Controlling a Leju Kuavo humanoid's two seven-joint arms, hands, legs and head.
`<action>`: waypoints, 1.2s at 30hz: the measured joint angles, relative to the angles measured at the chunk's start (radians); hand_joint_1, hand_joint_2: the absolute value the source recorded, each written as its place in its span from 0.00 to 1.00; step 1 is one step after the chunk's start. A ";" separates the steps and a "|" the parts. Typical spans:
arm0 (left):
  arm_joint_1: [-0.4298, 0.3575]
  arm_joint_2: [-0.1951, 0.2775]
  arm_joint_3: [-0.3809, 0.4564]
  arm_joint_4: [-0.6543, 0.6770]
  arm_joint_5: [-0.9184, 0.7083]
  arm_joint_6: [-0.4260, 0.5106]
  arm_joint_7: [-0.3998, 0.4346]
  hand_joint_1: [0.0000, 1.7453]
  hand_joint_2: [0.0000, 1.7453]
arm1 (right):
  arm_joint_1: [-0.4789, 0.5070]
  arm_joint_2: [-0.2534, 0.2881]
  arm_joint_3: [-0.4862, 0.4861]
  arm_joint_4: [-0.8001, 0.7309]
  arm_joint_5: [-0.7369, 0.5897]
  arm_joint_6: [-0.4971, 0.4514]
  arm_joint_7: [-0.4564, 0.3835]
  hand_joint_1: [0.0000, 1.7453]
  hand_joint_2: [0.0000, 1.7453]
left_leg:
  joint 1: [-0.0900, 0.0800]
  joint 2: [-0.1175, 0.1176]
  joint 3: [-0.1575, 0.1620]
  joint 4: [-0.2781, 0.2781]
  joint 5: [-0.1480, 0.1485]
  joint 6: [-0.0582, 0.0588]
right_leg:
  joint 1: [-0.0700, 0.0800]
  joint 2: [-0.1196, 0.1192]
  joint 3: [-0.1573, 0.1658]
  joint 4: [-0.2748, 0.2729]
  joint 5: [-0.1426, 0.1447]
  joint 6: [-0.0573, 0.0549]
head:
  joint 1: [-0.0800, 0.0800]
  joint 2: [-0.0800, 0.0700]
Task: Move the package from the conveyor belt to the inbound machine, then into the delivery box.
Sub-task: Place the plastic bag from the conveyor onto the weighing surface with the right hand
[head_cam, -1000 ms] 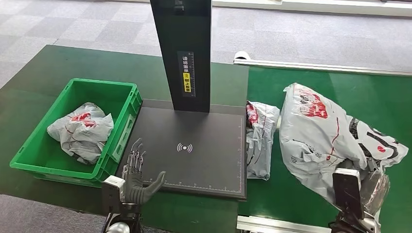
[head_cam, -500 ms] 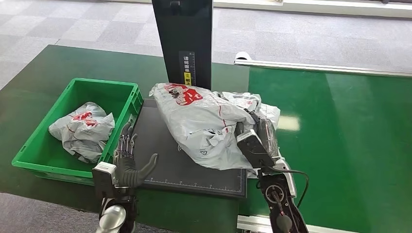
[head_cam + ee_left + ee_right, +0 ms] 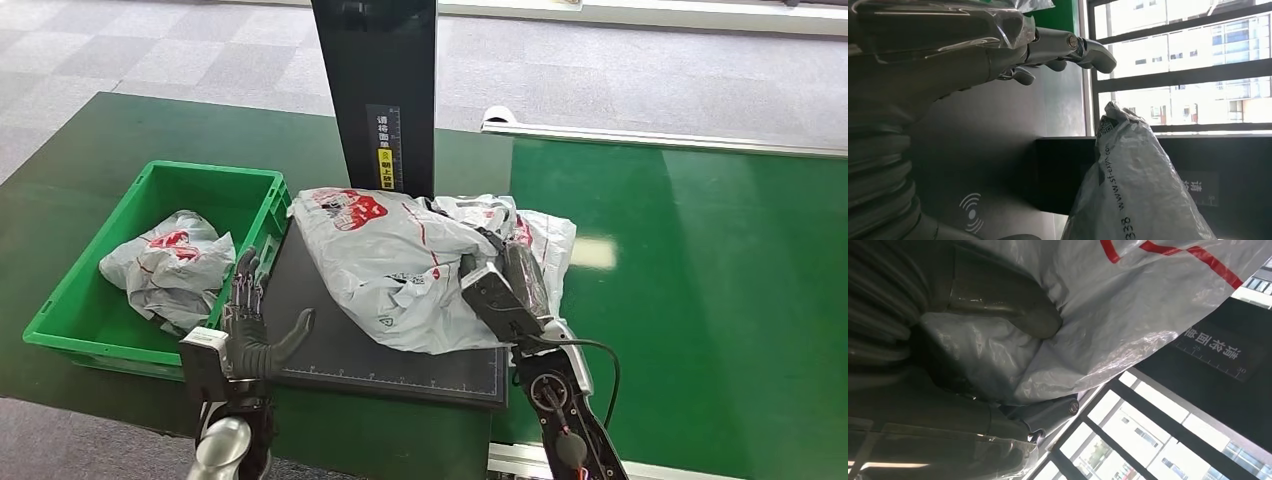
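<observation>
- The package [image 3: 395, 265] is held mid-frame above the inbound machine [image 3: 400, 355].
- The right hand [image 3: 500, 290] grips its right end; the left hand [image 3: 245, 330] is spread, empty.
- Likely soft, light, slippery film: bunch it.

I am standing in a parcel-sorting station set up inside an office-like hall. A wide green conveyor belt [image 3: 690, 270] with a metal side rail [image 3: 660, 137] runs before me, and a black scanning platform [image 3: 400, 350] with a wireless mark and ruler edge sits under a dark upright post [image 3: 375, 80] bearing a Chinese label. A green plastic crate [image 3: 70, 310] holds a courier bag [image 3: 170, 265]. Grey carpet tiles [image 3: 150, 50] cover the floor, and large windows [image 3: 1178, 60] face other buildings
</observation>
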State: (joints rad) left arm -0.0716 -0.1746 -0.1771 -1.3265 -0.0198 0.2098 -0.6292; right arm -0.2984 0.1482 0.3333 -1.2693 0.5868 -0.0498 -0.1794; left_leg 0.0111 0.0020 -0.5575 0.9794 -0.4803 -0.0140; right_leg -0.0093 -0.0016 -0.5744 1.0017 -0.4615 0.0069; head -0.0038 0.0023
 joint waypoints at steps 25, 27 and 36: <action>0.003 -0.003 0.034 -0.025 -0.009 0.018 0.007 0.00 1.00 | -0.016 0.004 0.005 0.045 -0.188 0.122 -0.070 0.00 1.00 | 0.000 0.000 0.000 0.000 0.000 0.000 | 0.000 0.000 0.000 0.000 0.000 0.000 | 0.000 0.000; 0.003 -0.005 0.036 -0.026 -0.009 0.018 0.007 0.00 1.00 | -0.015 0.009 -0.010 0.042 -0.288 0.181 -0.107 0.00 1.00 | 0.000 0.000 0.000 0.000 0.000 0.000 | 0.000 0.000 0.000 0.000 0.000 0.000 | 0.000 0.000; 0.014 -0.014 0.031 -0.034 -0.051 -0.002 0.009 0.00 1.00 | 0.036 0.011 -0.082 -0.106 -0.542 0.272 -0.268 0.00 1.00 | 0.000 -0.001 0.000 0.000 0.000 0.000 | 0.000 -0.001 -0.001 0.000 0.000 0.000 | 0.000 0.000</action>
State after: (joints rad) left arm -0.0577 -0.1888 -0.1461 -1.3602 -0.0705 0.2074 -0.6202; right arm -0.2622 0.1595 0.2516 -1.3753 0.0449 0.2223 -0.4474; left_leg 0.0109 0.0014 -0.5576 0.9799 -0.4805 -0.0140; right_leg -0.0095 -0.0022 -0.5754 1.0015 -0.4616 0.0071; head -0.0039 0.0023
